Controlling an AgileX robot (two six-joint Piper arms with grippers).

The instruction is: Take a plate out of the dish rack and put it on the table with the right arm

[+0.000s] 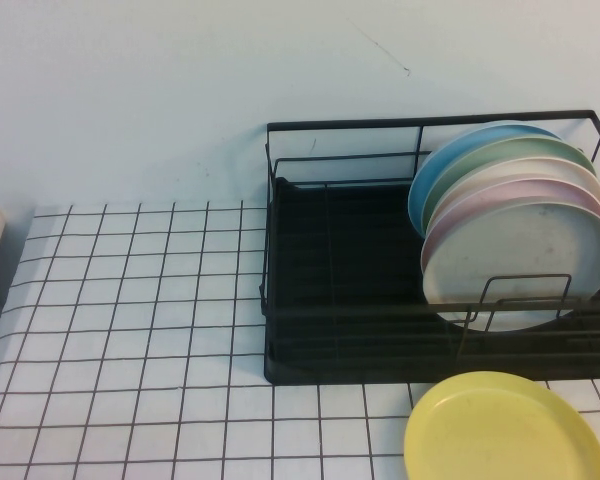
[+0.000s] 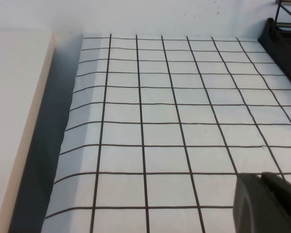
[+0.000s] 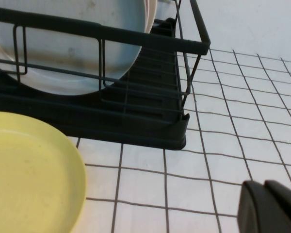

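The pale-yellow plate (image 1: 505, 430) lies flat on the grid-printed table (image 1: 130, 330), just in front of the black wire dish rack (image 1: 320, 290). In the right wrist view the plate (image 3: 29, 179) lies beside the rack's corner (image 3: 150, 131). My right gripper (image 3: 264, 184) is shut and empty, over bare table (image 3: 223, 121), apart from the plate. My left gripper (image 2: 262, 177) is shut and empty over the table (image 2: 160, 116), far from the rack. Neither arm shows in the high view.
Several plates stand upright in the rack's right end: a whitish-grey one (image 1: 520, 265) in front, then pink (image 1: 500, 195), cream, green and blue. A beige surface (image 2: 14, 121) borders the table's left edge. A pale wall runs behind.
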